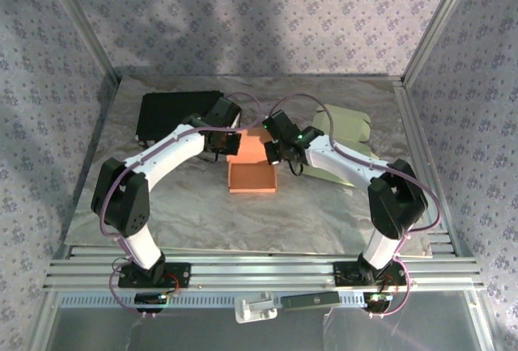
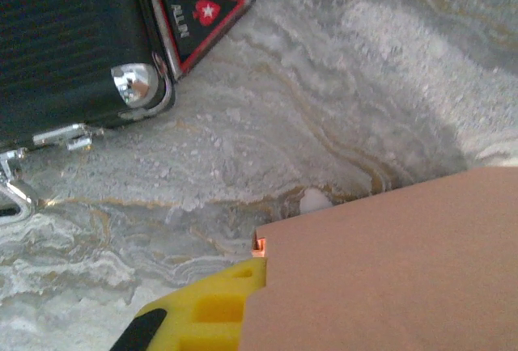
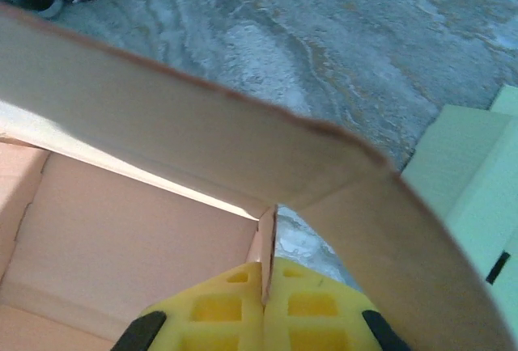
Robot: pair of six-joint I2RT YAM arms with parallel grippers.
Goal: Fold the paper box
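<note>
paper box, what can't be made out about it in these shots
- left wrist: the paper box panel hides the left gripper's second finger.
- top external: the left gripper and the right gripper cover the side edges of the box's raised lid, so its folds there are unseen.
- right wrist: the bent flap hides the box's far side; the frame's right edge cuts off the pale green block.

Floral-patterned walls (image 1: 243, 11); grey marbled tabletop (image 1: 202, 213); aluminium rails (image 1: 259, 270) along near edge; patchy light.

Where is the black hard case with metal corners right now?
In the top view the black hard case sits at the back left of the marbled mat, up and left of the orange paper box.
</note>
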